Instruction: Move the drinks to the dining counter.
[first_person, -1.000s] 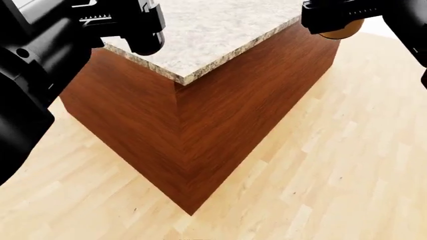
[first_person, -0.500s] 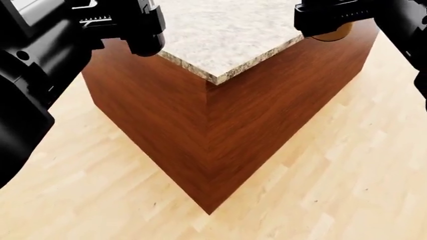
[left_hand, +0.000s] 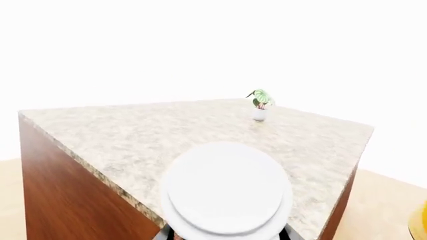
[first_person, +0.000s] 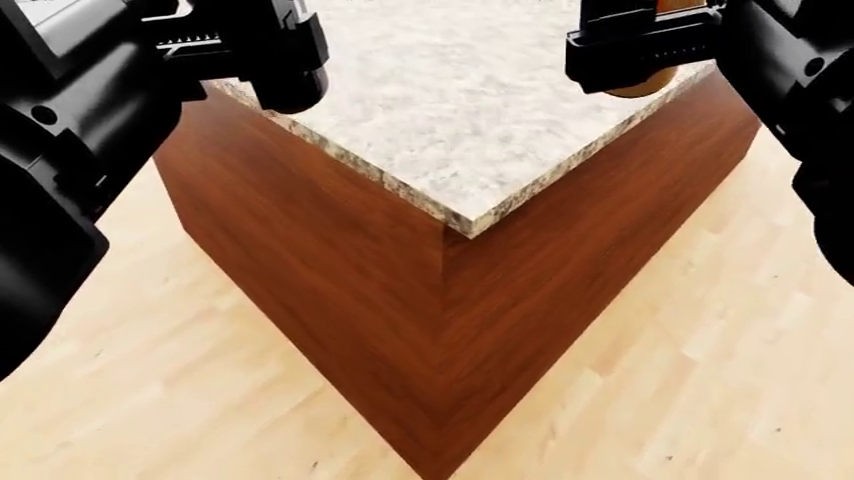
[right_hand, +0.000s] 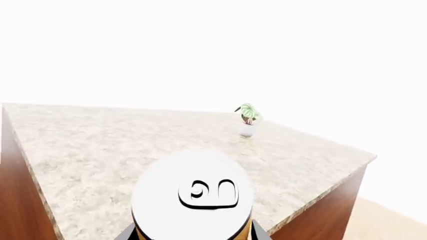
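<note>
The freestanding island counter (first_person: 441, 90) with beige speckled granite top and dark reddish wood sides is showing one corner toward the head camera; its far end is cut off by the frame.

The left hand (first_person: 287, 60) is hanging over the counter's left edge, largely masked by its own black arm. The left wrist view is showing the white lid of a paper cup (left_hand: 225, 187) filling the foreground above the granite; the cup body is hidden, and the fingers are barely visible, so its grip cannot be confirmed.

The right hand (first_person: 641, 55) is holding a tall orange-yellow can with silver top (right_hand: 193, 195), above the counter's right edge.

A small potted green plant (left_hand: 259, 105) is standing on the granite, well beyond both drinks.
</note>
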